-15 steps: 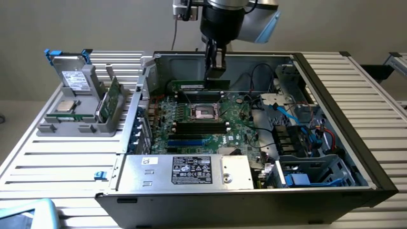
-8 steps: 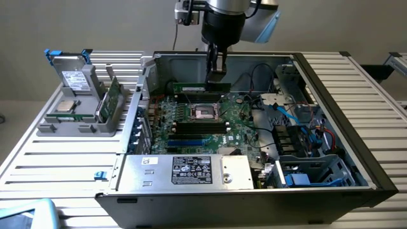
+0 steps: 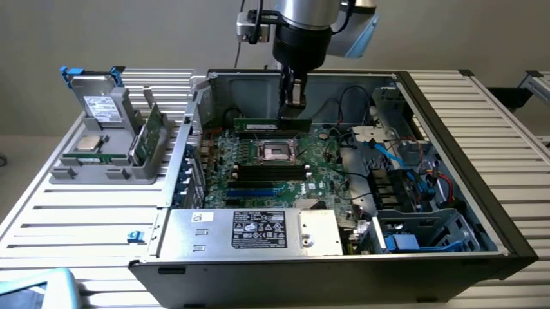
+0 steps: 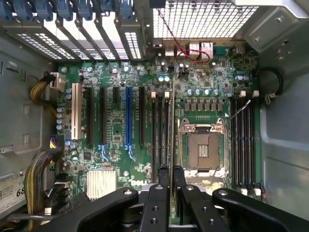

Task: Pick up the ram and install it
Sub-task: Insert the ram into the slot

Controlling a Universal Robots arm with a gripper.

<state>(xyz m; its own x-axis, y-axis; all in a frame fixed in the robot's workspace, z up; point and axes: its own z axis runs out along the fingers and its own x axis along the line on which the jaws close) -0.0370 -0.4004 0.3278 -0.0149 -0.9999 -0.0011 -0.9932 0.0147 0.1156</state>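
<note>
My gripper point(image 3: 294, 111) hangs from the arm inside the open computer case and is shut on the ram point(image 3: 272, 123). This long, narrow green stick is held level just behind the CPU socket point(image 3: 280, 150). In the wrist view the ram point(image 4: 172, 121) shows edge-on as a thin line between the two black fingers point(image 4: 163, 175). It runs along the black memory slots point(image 4: 160, 130) beside the CPU socket point(image 4: 203, 147). Whether the stick touches a slot or hovers over it cannot be told.
The metal case walls point(image 3: 404, 80) ring the motherboard point(image 3: 322, 164). A power supply point(image 3: 249, 232) sits at the front, with cables and a drive cage point(image 3: 421, 225) on the exterior view's right. A grey holder point(image 3: 107, 164) outside the case carries a wider green card point(image 3: 153, 134).
</note>
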